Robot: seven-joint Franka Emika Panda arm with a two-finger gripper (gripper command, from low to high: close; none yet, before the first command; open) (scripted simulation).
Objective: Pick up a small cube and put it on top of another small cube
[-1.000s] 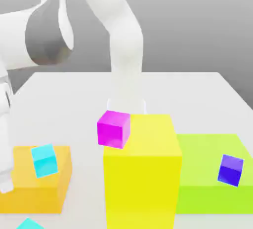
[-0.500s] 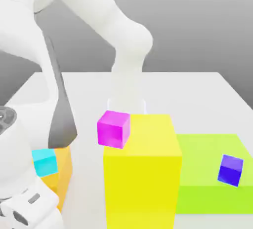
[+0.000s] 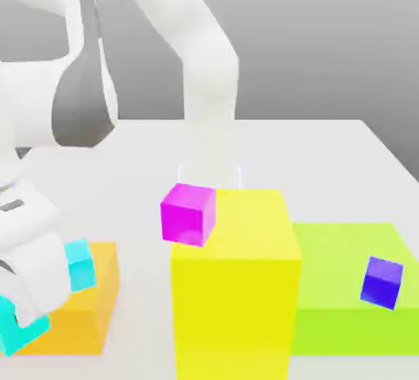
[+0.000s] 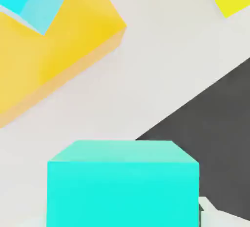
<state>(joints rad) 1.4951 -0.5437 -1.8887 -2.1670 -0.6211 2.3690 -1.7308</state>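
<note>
Small cube [image 3: 18, 331], cyan, is low at the exterior view's left, under the white gripper [image 3: 24, 309], beside the orange block [image 3: 86, 309] that carries a second cyan cube [image 3: 80, 262]. In the hand view the small cube [image 4: 123, 184] seems gripped; the fingers' opening cannot be told.
</note>
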